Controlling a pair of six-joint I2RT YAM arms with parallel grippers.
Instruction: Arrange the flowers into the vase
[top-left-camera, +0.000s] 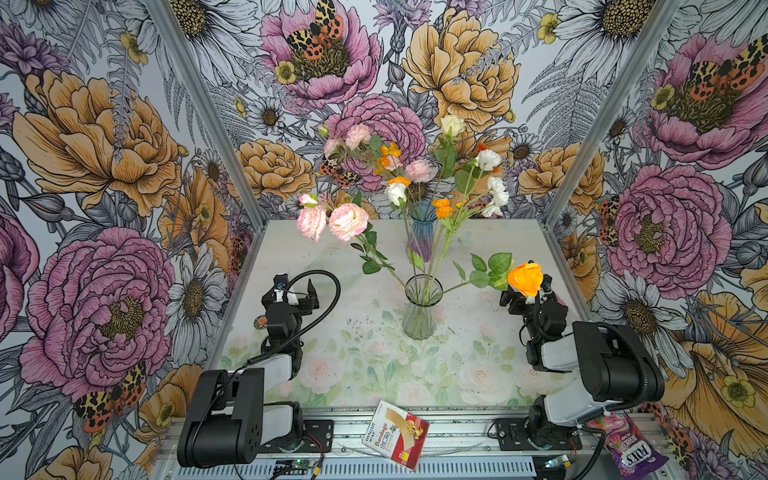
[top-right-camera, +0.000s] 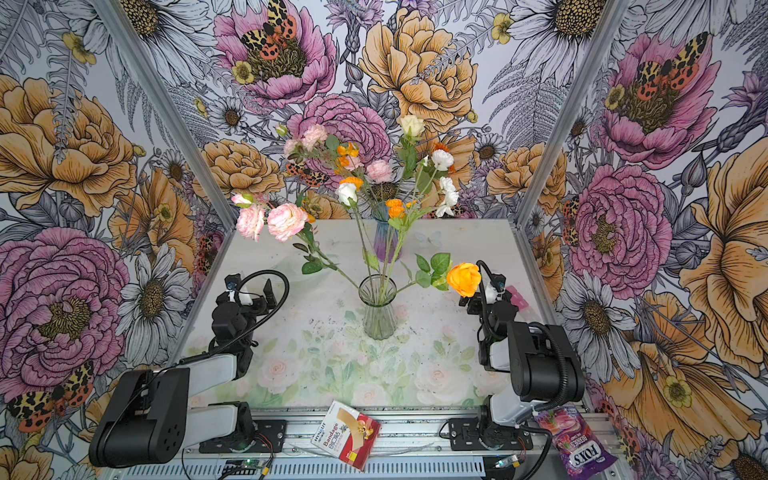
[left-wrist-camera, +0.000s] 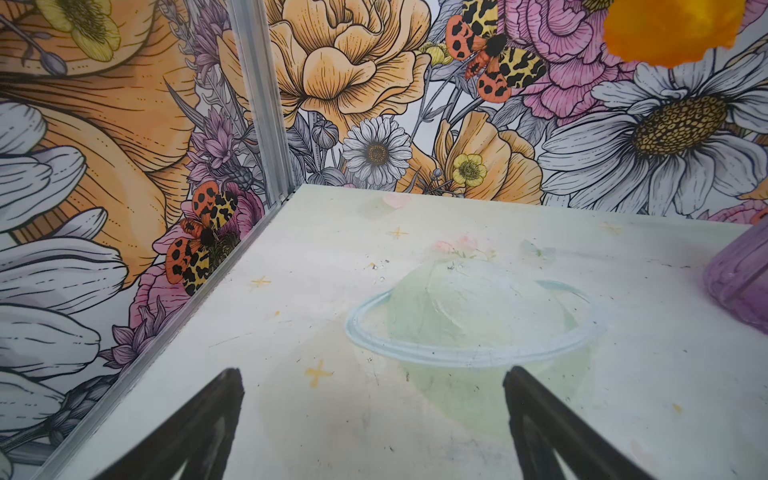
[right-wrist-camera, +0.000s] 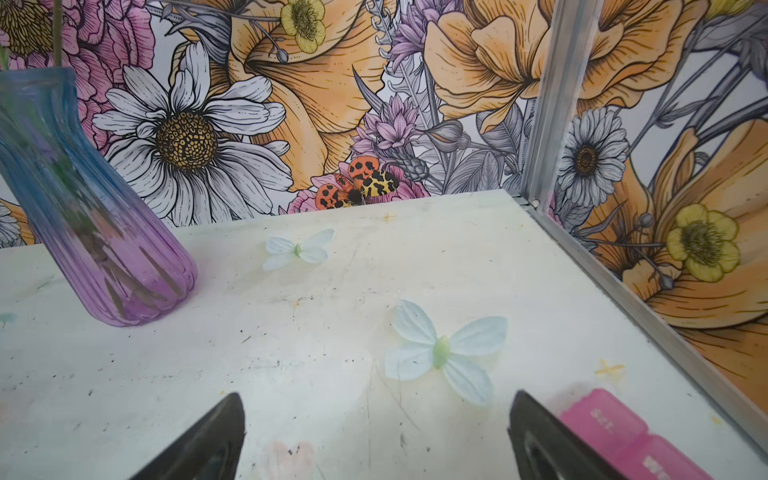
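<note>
Bright, even, diffuse light; shadows v. soft, just a faint grey patch on pale flower-printed tabletop (left-wrist-camera: 291, 415). Wide-angle bend twd edges in both top views. Big orange rose bloom (left-wrist-camera: 673, 29), above tabletop, blurred in left wrist view.

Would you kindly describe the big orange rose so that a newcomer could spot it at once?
Start at the clear glass vase in the middle of the table. One leafy stem leans out low from it toward the right gripper, and the orange rose sits at its tip. It is the only large, deep orange bloom, far lower than the small orange blossoms above.
</note>
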